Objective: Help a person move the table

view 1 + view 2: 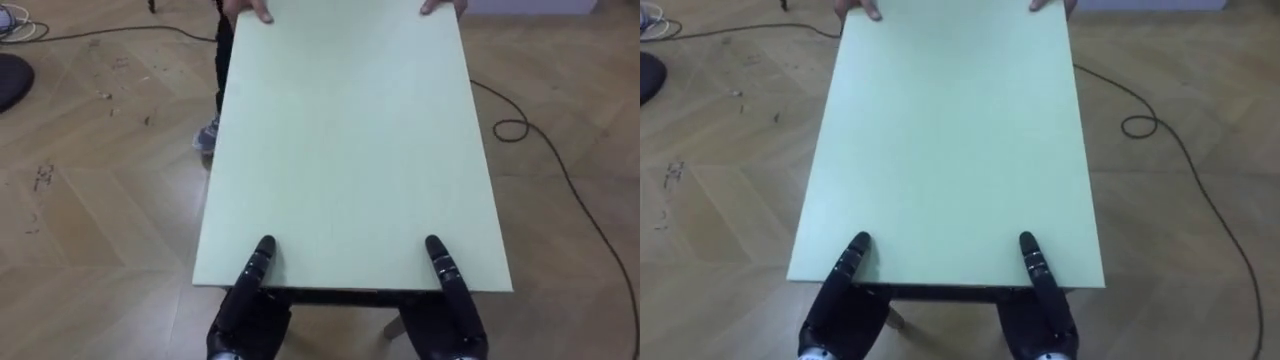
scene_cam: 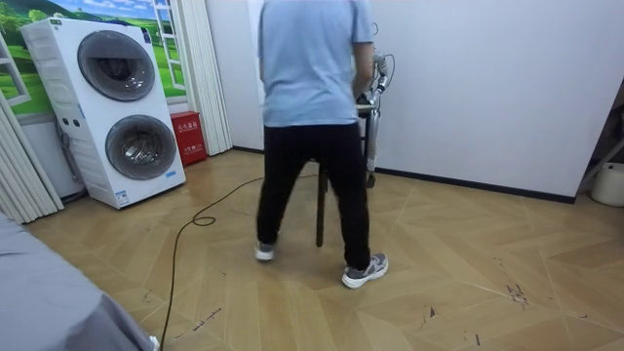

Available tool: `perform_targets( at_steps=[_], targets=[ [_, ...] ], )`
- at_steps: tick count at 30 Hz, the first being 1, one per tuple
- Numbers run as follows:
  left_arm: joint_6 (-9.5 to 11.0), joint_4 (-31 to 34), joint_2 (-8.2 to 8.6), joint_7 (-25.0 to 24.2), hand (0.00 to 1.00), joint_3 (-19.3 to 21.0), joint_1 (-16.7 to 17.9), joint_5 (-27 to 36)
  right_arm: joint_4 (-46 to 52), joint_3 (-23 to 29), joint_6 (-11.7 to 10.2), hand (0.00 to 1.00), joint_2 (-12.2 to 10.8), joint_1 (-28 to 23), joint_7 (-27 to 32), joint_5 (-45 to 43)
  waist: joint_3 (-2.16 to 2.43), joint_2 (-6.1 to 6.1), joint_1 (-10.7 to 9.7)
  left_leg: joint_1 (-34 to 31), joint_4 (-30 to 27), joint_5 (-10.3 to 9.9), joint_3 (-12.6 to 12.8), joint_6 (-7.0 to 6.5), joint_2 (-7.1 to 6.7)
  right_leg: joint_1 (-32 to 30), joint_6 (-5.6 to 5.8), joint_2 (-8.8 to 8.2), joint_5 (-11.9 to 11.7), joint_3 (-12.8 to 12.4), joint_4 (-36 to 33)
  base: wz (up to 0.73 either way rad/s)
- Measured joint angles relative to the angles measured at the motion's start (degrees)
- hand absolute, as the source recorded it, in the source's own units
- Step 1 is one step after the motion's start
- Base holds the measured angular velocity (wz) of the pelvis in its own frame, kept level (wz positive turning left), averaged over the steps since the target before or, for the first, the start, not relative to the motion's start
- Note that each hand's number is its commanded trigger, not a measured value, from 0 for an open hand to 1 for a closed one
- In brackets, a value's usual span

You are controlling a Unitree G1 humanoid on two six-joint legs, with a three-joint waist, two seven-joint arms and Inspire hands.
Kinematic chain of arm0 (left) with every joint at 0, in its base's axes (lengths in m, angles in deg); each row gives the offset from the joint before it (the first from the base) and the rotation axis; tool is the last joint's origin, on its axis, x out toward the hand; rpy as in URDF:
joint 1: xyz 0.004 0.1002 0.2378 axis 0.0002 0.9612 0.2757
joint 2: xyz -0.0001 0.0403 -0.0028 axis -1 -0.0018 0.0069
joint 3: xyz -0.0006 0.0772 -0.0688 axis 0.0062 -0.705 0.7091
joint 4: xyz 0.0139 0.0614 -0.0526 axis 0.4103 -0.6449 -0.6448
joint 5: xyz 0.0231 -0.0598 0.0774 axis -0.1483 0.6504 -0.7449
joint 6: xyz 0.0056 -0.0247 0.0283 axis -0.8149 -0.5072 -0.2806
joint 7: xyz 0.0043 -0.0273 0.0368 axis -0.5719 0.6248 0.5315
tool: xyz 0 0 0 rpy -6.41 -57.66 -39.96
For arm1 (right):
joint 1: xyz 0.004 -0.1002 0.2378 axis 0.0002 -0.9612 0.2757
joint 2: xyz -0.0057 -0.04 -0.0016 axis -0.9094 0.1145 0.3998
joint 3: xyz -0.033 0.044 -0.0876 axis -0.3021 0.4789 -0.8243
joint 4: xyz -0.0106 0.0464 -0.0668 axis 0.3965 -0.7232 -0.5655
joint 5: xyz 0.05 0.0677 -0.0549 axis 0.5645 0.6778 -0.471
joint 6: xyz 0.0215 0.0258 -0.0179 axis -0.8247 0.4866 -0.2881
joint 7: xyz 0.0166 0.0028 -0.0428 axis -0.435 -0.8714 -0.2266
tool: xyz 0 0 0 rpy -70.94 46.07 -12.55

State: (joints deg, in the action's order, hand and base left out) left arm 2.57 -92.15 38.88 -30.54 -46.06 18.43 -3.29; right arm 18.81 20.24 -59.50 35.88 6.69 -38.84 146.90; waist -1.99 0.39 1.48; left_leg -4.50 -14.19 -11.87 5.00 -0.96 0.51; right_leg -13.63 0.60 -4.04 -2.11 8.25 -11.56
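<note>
Left hand point(image 1: 246, 300) and right hand point(image 1: 455, 305): the near edge of the table point(image 1: 340, 140) is pinched, thumbs laid on top. The far edge is held by a person's hand point(image 1: 252, 10). The top is judged rigid, smooth and moderately heavy, best gripped at its short edges.

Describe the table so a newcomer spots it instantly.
Above the wooden floor is the table, left hand and right hand at its near edge, a person's hands at the far one. Its pale green top sets it apart from the dark cable.
</note>
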Motion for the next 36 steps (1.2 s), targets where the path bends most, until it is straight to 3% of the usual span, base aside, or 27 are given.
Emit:
perform_targets(
  at_steps=[10,12,14,15,17,18,21,22,23,25,26,29,36],
  targets=[
    [0.7,2.4,-0.21,-0.2,1.0,0.4,2.4,-0.1,0.5,-0.8,0.3,1.0,1.0,1.7,-0.1,-1.2,0.04,-0.1,2.8,-1.2,0.3,0.3,-3.8,0.49,0.55,0.9,-0.36,-0.18,1.0,4.0,0.9,0.21],
    [0.8,2.4,-0.32,-0.2,1.0,0.3,2.4,0.0,0.5,-0.9,0.3,1.0,1.0,1.9,-0.1,-1.3,0.06,-0.14,2.9,-1.9,-0.2,0.3,-5.5,0.76,0.66,1.2,-0.53,-0.28,1.4,5.5,0.9,0.44],
    [0.8,2.4,-0.64,-0.2,1.0,0.1,2.4,0.2,0.5,-0.9,0.4,1.0,1.2,1.9,-0.1,-1.3,0.23,-0.51,2.9,-3.2,-1.2,0.3,-7.5,1.14,0.86,1.9,-0.83,-0.62,2.2,8.7,0.8,0.67],
    [0.8,2.4,-0.58,-0.2,1.0,0.1,2.4,0.2,0.5,-0.8,0.5,1.0,1.2,1.9,-0.1,-1.3,0.28,-0.64,2.7,-3.7,-1.6,0.4,-7.4,1.27,0.98,2.1,-0.86,-0.73,2.5,9.5,0.7,0.82],
    [0.8,2.1,-0.55,-0.2,1.0,0.0,2.5,0.3,0.3,-0.2,1.5,1.0,1.2,1.9,-0.1,-1.2,0.27,-1.08,1.8,-5.0,-2.8,1.0,-3.8,1.75,2.4,3.6,-1.13,-1.05,4.0,13.4,0.6,1.0],
    [0.7,2.1,-0.59,-0.2,1.0,0.0,2.5,0.3,0.2,-0.1,1.6,1.0,1.1,1.8,-0.1,-1.2,0.27,-1.13,1.5,-5.2,-2.7,1.5,-2.8,1.81,2.73,4.1,-1.28,-1.06,4.4,14.1,0.6,1.3],
    [0.7,2.1,-1.19,-0.2,1.0,-0.6,2.1,0.3,0.2,0.5,1.7,1.0,0.7,1.3,-0.2,-1.3,0.37,-1.22,-0.7,-5.4,0.9,6.4,2.4,1.97,3.1,4.9,-2.01,-1.09,7.7,15.7,0.1,1.54],
    [0.7,2.1,-1.09,-0.2,1.0,-0.7,1.9,0.3,0.3,0.7,1.7,1.0,0.9,1.3,-0.2,-1.2,0.49,-1.49,-1.1,-5.3,2.2,8.0,6.5,1.8,3.3,4.8,-2.31,-2.24,8.3,18.4,0.2,1.15],
    [0.7,2.2,-0.91,-0.2,1.0,-0.7,2.0,0.3,0.4,0.7,1.7,1.0,0.6,1.5,-0.2,-1.3,0.48,-2.02,-0.9,-5.3,-1.6,6.0,11.5,0.78,4.1,5.4,-2.48,-3.16,8.8,21.8,-0.2,1.09],
    [0.8,2.2,-0.43,-0.2,1.0,-0.6,1.8,0.1,0.5,0.7,1.5,1.0,0.9,1.5,-0.2,-1.1,0.38,-2.94,-1.1,-3.9,-6.1,2.5,15.1,0.43,4.95,6.7,-3.09,-3.49,9.3,25.6,-1.2,1.08],
    [0.8,2.2,-0.43,-0.2,1.0,-0.6,1.6,0.1,0.6,0.8,1.5,1.0,0.9,1.6,-0.2,-0.8,0.39,-3.61,-1.1,-3.4,-5.9,1.3,14.7,1.25,5.06,6.8,-3.26,-3.44,9.8,27.6,-2.0,1.0],
    [1.0,2.2,-0.37,-0.2,1.0,-0.5,1.5,0.2,0.7,0.6,1.6,1.0,1.1,2.1,0.4,-0.8,0.35,-4.3,-0.7,-3.2,-3.3,1.3,13.4,1.22,4.8,7.0,-3.14,-3.46,11.1,29.5,-3.5,0.64],
    [1.4,2.2,0.23,-0.2,1.0,0.6,1.8,0.2,1.2,0.0,1.6,1.0,0.4,3.1,1.6,-2.4,0.26,-4.37,3.2,-4.9,-2.6,2.0,11.0,0.25,4.4,6.9,-3.12,-4.42,11.3,31.3,-4.4,0.24]
  ],
)
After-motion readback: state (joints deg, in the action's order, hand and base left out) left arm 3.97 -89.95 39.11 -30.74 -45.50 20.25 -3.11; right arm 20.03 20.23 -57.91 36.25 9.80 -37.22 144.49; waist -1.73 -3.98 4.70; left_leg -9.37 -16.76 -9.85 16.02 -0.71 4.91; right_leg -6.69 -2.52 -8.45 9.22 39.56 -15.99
